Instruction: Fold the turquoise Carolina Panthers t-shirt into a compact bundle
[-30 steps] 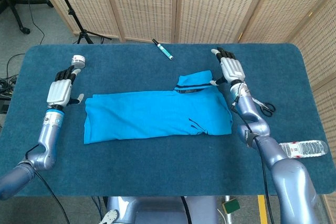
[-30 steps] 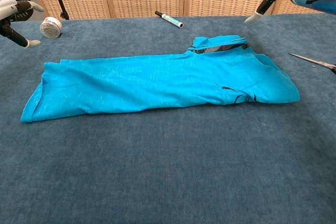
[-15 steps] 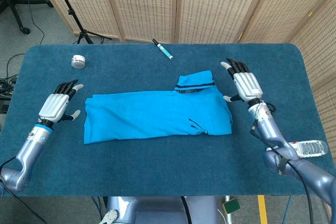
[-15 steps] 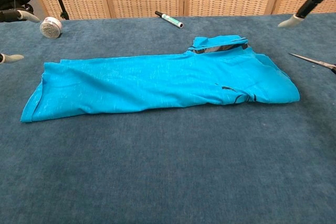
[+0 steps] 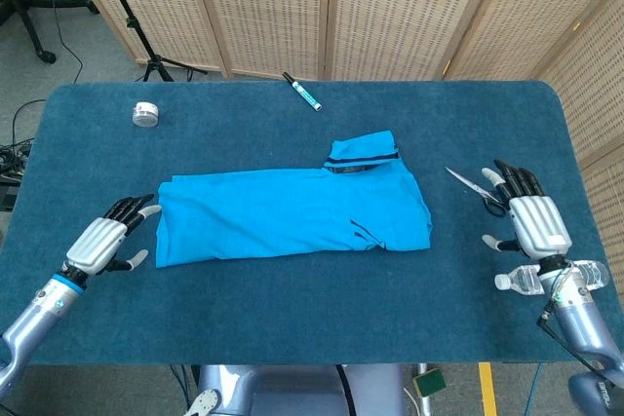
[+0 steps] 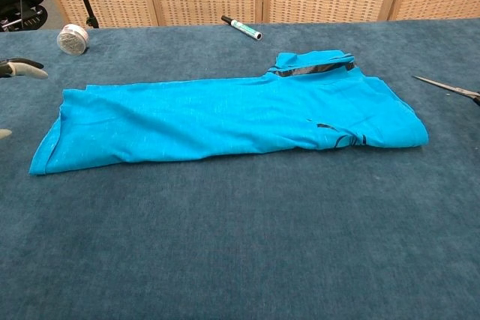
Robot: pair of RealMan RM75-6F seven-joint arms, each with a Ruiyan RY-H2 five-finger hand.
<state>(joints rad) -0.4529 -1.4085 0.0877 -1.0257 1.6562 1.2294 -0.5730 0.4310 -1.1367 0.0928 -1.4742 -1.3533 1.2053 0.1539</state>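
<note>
The chest view cuts off nearly everything of the arms: only fingertips of the left hand point(image 6: 19, 69) show at its left border, and the right hand is outside it altogether. The scissors point(image 5: 476, 188) are partly covered by the right hand point(image 5: 534, 223) in the head view, and the plastic water bottle point(image 5: 548, 278) by the table's right edge lies half behind that wrist.

The table point(image 5: 292, 328) wears dark blue carpet-like cloth; woven folding screens point(image 5: 390, 7) stand behind it, with a stand's legs at the far left.

The turquoise t-shirt point(image 5: 292, 209) lies at the table's middle, folded into a long band with its black-trimmed collar end toward the right. Both hands are empty with fingers spread, the left hand point(image 5: 102, 241) just beside the shirt's left end. A marker point(image 5: 303, 92) lies near the far edge, a tape roll point(image 5: 145, 113) toward the far left corner.
</note>
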